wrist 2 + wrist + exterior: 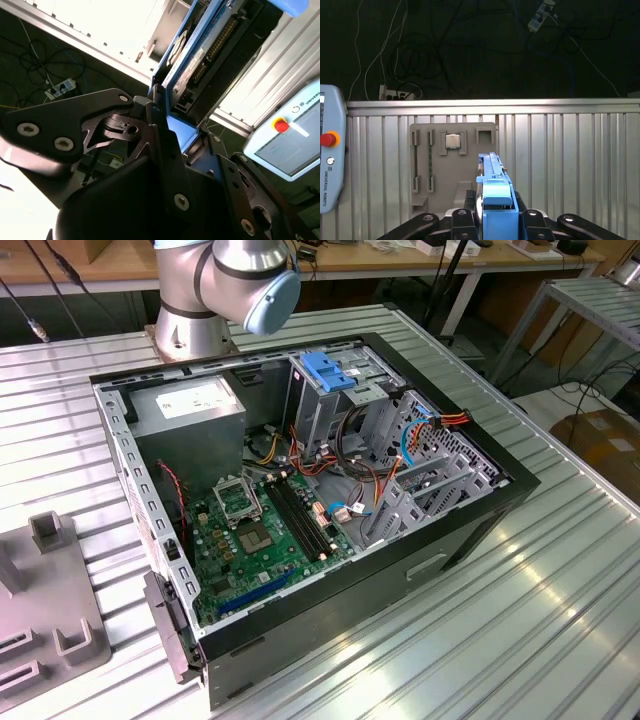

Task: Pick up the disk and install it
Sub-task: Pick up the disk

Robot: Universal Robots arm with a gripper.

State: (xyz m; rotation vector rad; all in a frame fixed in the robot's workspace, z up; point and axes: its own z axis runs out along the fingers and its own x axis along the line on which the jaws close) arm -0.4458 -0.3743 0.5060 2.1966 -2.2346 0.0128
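So the disk (pixel 492 185) is up in the tool (pixel 495 220) - the black fingers (pixel 70 130) are clamped on it from both sides, with its blue rail facing the first wrist view edge-on. In the second wrist view you can see the underside of the disk with its connector row. It hangs over the ribbed metal tabletop (pixel 520 620).

Containers: one open computer case (pixel 400 570) lies on its side in the middle of the tabletop. Inside it I count one grey power supply (pixel 190 410) at the far end toward the exterior view's left, one green motherboard (pixel 265 530) on the floor of the case, one metal drive cage (pixel 320 410) topped by one blue bracket (pixel 328 370), and a tangle of coloured cables (pixel 370 455) beside the cage.

The other holder is a grey fixture plate (pixel 470 165) lying flat on the tabletop beyond the disk - it has one square chip (pixel 452 141) seated in a recess.

One teach pendant (pixel 330 170) with one red button (pixel 327 139) sits at the tabletop's edge. The arm's base (pixel 190 335) stands just behind the case.
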